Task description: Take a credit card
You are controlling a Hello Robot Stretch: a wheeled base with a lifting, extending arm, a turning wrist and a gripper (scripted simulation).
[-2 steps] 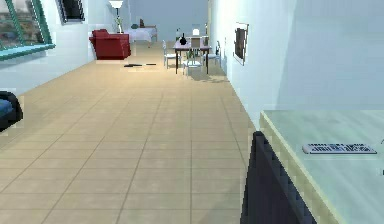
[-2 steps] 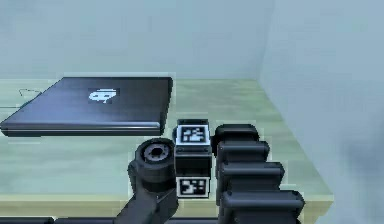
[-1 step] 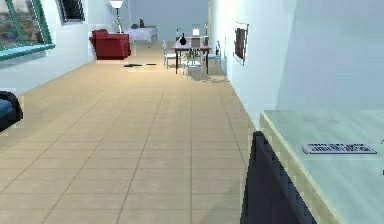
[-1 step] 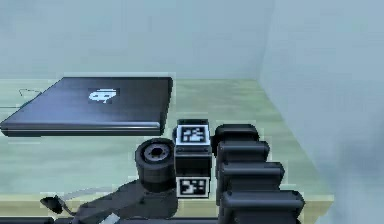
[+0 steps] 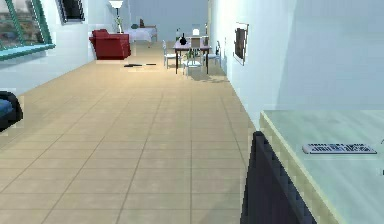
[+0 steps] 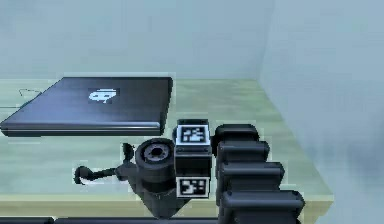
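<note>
My gripper (image 6: 86, 176) reaches toward the arm side view's left over a pale green tabletop (image 6: 230, 100). Its dark round body (image 6: 155, 162) sits left of the two white marker squares (image 6: 192, 134). Only bare tabletop lies at and behind the fingers, so the gripper holds nothing. A closed dark laptop (image 6: 95, 105) lies flat on the table farther out from the gripper. In the forward view a flat grey slab with rows of marks (image 5: 340, 148) lies on the same pale green top (image 5: 300, 130) at the right.
A dark chair back (image 5: 272, 190) stands against the table's near edge. A white wall (image 5: 265, 50) runs along the right. Tiled floor (image 5: 130, 130) stretches ahead to a dining table with chairs (image 5: 190, 52), a red armchair (image 5: 110, 44) and a floor lamp (image 5: 117, 12).
</note>
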